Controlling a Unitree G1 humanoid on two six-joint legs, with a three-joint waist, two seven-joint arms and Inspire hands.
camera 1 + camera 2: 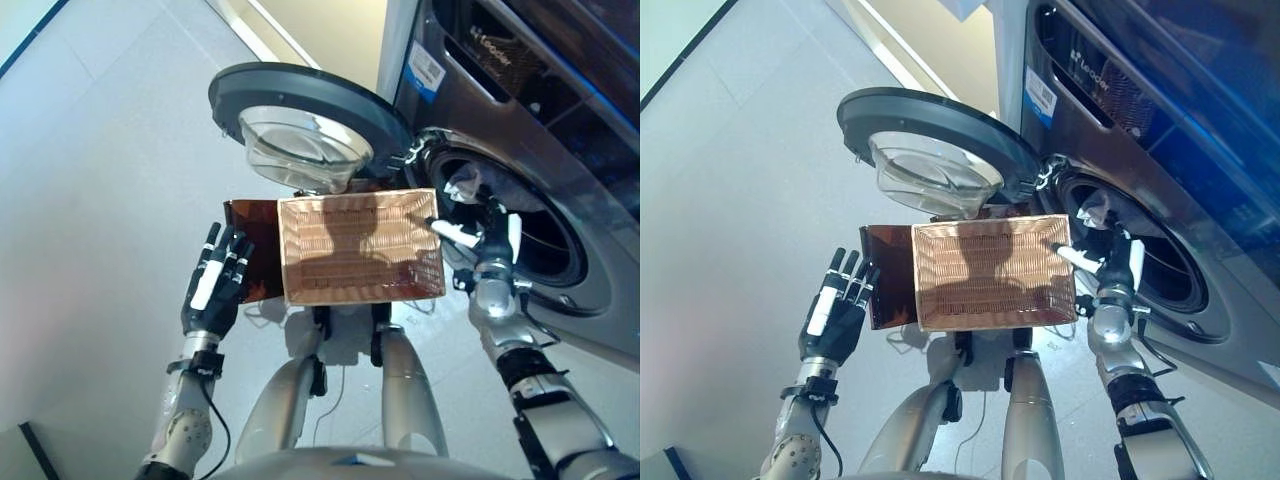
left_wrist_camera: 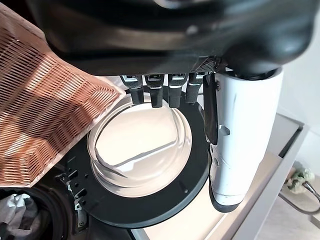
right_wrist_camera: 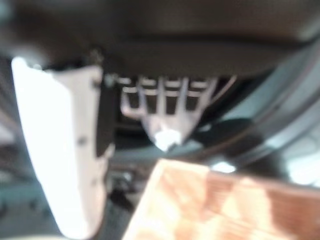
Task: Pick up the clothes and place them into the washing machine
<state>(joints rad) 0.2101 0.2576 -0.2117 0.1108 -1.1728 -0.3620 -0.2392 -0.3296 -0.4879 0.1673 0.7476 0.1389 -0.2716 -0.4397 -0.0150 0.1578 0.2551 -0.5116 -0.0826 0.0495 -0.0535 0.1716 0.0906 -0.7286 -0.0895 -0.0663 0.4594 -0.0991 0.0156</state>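
Observation:
The wicker basket [image 1: 360, 247] rests empty on the low dark brown box [image 1: 250, 235] in front of the washing machine [image 1: 560, 130]. My right hand [image 1: 490, 240] reaches into the mouth of the drum [image 1: 545, 235]. Its fingers are spread beside a pale grey-white cloth [image 1: 462, 183] at the drum's rim. The cloth also shows in the right wrist view [image 3: 167, 136], beyond the fingers. My left hand [image 1: 215, 285] is open and empty, fingers straight, to the left of the box. More clothes [image 2: 12, 210] lie inside the drum.
The machine's round door [image 1: 300, 120] stands open over the far edge of the basket, its glass bowl [image 2: 140, 150] facing down. Pale floor [image 1: 90, 200] spreads to the left. A wall base runs behind the door.

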